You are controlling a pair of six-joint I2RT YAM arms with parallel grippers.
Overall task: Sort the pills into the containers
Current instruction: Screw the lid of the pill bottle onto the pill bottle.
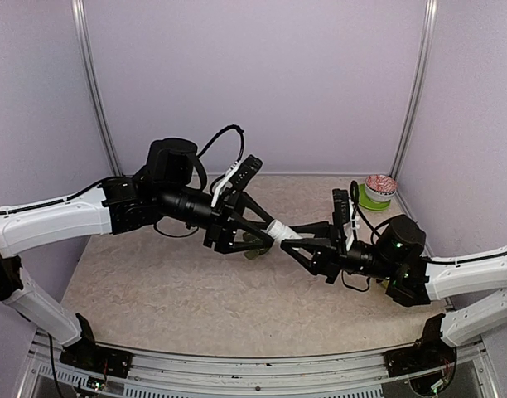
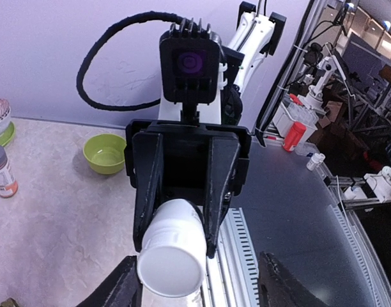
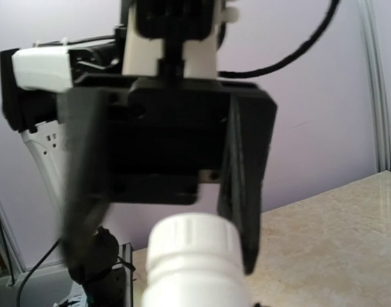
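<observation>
A white pill bottle point(image 1: 280, 230) hangs in mid-air over the table's middle, between the two arms. My right gripper point(image 2: 176, 243) is shut on its body, one black finger on each side. The bottle's ribbed cap point(image 3: 194, 242) points at my left gripper point(image 2: 197, 262). That gripper stands open, its fingertips point(image 2: 122, 284) spread wide of the cap and not touching it. In the right wrist view one left finger is blurred by motion. No loose pills are in view.
A green bowl point(image 2: 105, 152) sits on the table behind the right arm. An amber bottle with a grey cap point(image 2: 0, 171) stands left of it. A red-and-white patterned thing on a green saucer point(image 1: 379, 189) is at the back right. An olive dish point(image 1: 253, 250) lies under the grippers.
</observation>
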